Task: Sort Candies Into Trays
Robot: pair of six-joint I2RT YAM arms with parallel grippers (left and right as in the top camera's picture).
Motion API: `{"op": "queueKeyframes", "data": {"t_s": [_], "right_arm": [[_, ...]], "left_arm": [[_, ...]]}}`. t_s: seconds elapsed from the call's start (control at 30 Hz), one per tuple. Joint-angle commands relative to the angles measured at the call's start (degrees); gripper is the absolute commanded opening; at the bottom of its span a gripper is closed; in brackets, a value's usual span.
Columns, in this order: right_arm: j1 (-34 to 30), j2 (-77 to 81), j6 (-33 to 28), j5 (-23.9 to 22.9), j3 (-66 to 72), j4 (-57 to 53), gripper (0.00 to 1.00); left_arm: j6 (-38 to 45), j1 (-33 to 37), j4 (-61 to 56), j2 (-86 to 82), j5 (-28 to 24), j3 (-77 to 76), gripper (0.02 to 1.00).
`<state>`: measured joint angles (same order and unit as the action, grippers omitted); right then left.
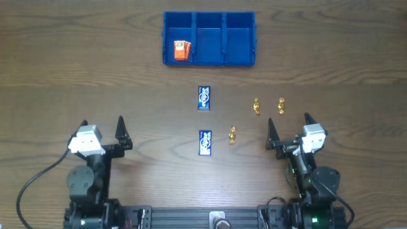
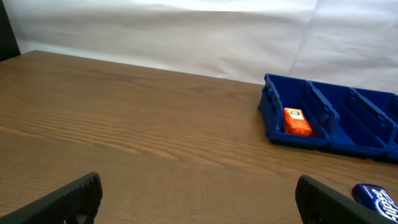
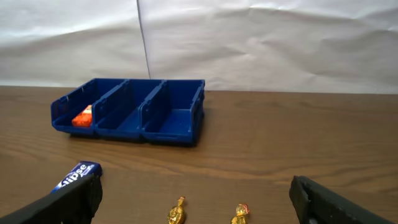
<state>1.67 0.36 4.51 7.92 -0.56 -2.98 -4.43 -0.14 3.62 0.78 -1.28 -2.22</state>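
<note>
Where the wood-grain table [image 1: 76, 76] ends, a creased white sheet [image 3: 261, 43] closes off the room. The left gripper [image 1: 103, 122] and right gripper [image 1: 290, 119] both have their jaws spread wide, holding nothing. A moulded blue plastic tray [image 1: 210, 63] with three compartments stands well ahead of both. An orange wrapped candy [image 1: 182, 51] lies in the end compartment on the left gripper's side. Two flat blue bars [image 1: 203, 98] lie between the grippers. Three crinkled gold-foil candies [image 1: 256, 105] lie near the right jaws.

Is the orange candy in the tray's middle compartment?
No, the orange candy lies in the leftmost compartment of the blue tray in the top view.
</note>
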Motion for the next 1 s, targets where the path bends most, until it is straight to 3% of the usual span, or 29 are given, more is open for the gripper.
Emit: {"op": "queueKeyframes", "data": {"t_s": [0.03,0.13,0.2,0.27,0.47,0.6,0.83,1.0], "right_arm": [[0.6,0.0,2.7,1.1,-0.2,1.9,0.998],[0.6,3.3,7.4,5.8,-5.2,0.9,0.998],[0.6,9.7,7.7,11.3,-13.0,-1.9,0.996],[0.6,17.0,7.7,13.5,-22.4,-8.2,0.998],[1.2,36.2,7.8,15.6,-46.2,-28.4,0.998],[5.7,46.9,9.7,15.7,-55.8,-39.2,0.998],[28.2,70.0,21.9,3.9,-64.7,-46.9,0.998],[39.4,82.5,30.9,-2.3,-64.8,-48.4,0.998]], "left_arm": [[0.6,0.1,0.8,-0.4,-0.2,1.9,0.998],[0.6,0.1,0.8,-0.4,-0.2,1.9,0.998],[0.6,0.1,0.8,-0.4,-0.2,1.9,0.996],[0.6,0.1,0.8,-0.4,-0.2,1.9,0.998],[0.6,0.1,0.8,-0.4,-0.2,1.9,0.998],[0.6,0.1,0.8,-0.4,-0.2,1.9,0.998],[0.6,0.1,0.8,-0.4,-0.2,1.9,0.998],[0.6,0.1,0.8,-0.4,-0.2,1.9,0.998]]}}
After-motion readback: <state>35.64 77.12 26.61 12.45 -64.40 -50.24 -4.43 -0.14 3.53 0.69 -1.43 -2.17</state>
